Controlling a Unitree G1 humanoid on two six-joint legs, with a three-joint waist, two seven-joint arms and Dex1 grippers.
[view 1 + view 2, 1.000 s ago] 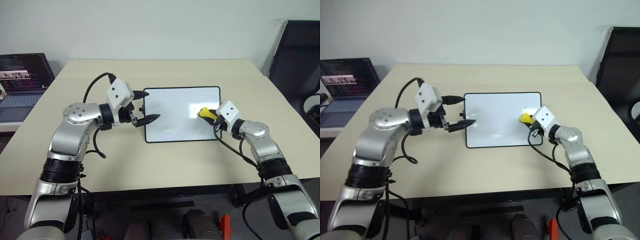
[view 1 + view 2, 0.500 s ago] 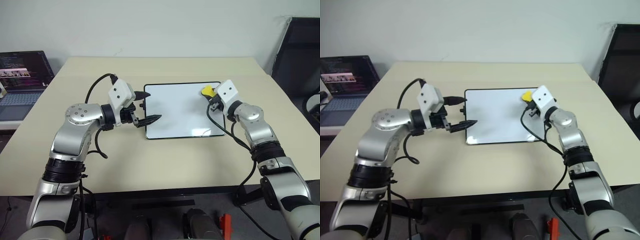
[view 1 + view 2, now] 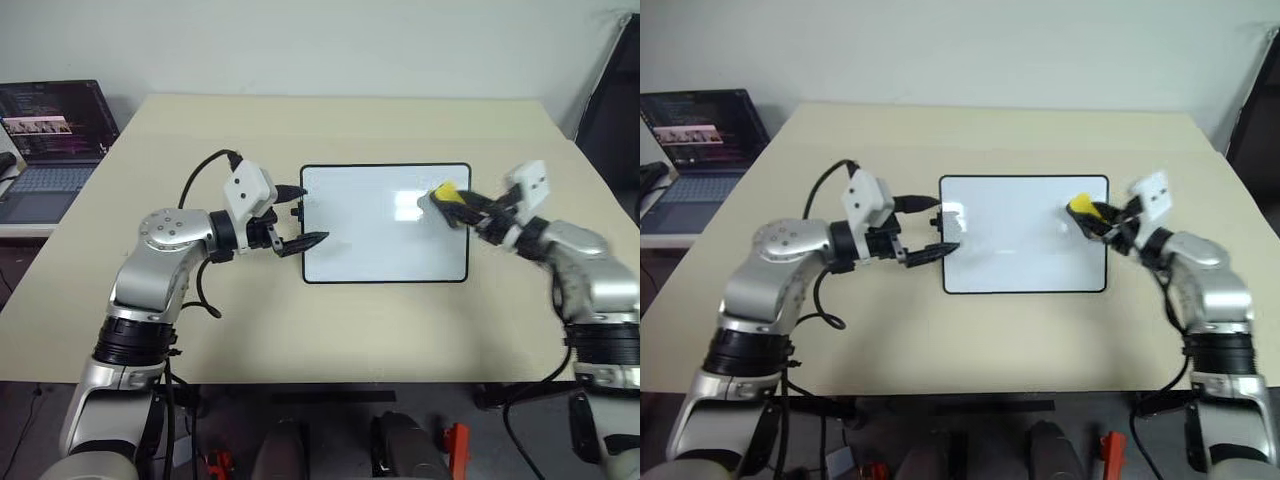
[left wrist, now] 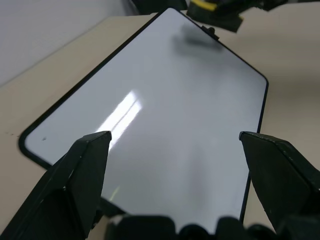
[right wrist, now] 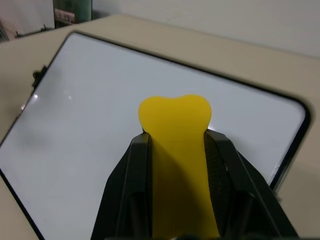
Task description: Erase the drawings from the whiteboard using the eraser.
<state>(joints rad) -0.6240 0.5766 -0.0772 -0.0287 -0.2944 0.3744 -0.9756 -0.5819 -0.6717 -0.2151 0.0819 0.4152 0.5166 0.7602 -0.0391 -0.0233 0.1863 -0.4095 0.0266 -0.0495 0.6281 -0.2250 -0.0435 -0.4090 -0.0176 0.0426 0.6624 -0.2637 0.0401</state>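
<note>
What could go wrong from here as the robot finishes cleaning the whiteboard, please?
1. The right gripper pinches the yellow eraser so hard that it bulges; it might squirt out.
2. The left gripper stands open over the whiteboard's edge by the black side knobs; if it isn't pinning the board, wiping could slide it.
3. A glare patch on the glossy board could hide faint marks, so some may be missed.
</note>
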